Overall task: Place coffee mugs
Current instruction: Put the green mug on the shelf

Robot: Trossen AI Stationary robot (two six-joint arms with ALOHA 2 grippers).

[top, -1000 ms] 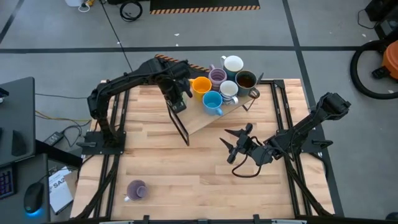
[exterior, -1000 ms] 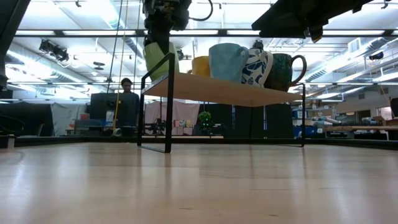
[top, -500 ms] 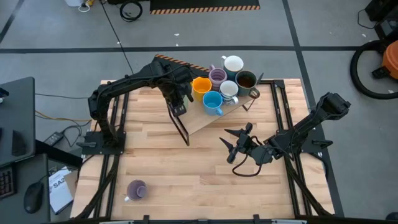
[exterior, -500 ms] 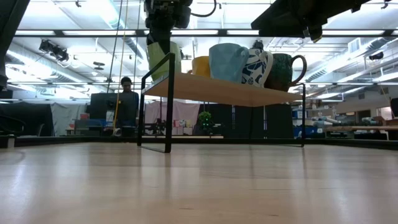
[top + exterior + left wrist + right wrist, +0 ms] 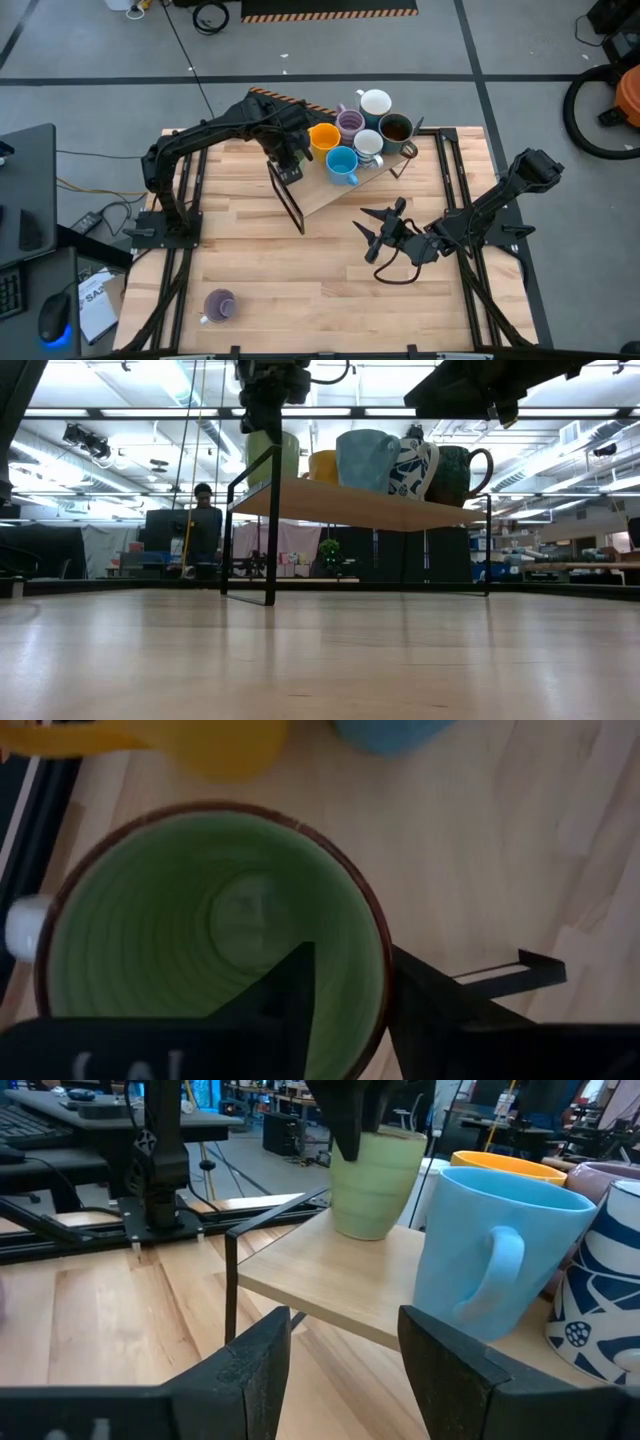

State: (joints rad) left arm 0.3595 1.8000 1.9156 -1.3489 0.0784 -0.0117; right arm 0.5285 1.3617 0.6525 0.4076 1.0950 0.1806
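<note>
The green mug [image 5: 372, 1180] stands upright on the wooden shelf [image 5: 330, 1285], beside the orange mug [image 5: 322, 137]. The left gripper [image 5: 287, 166] straddles its rim, fingers parted, 1 inside. The right gripper [image 5: 372, 233] hovers open over the table [image 5: 300, 270]

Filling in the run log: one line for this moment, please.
left claw: straddling green mug rim, on shelf | right claw: open, waiting | purple mug: on table

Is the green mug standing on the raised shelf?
Yes: in the right wrist view the green mug stands upright on the wooden shelf, beside the blue mug.
</note>
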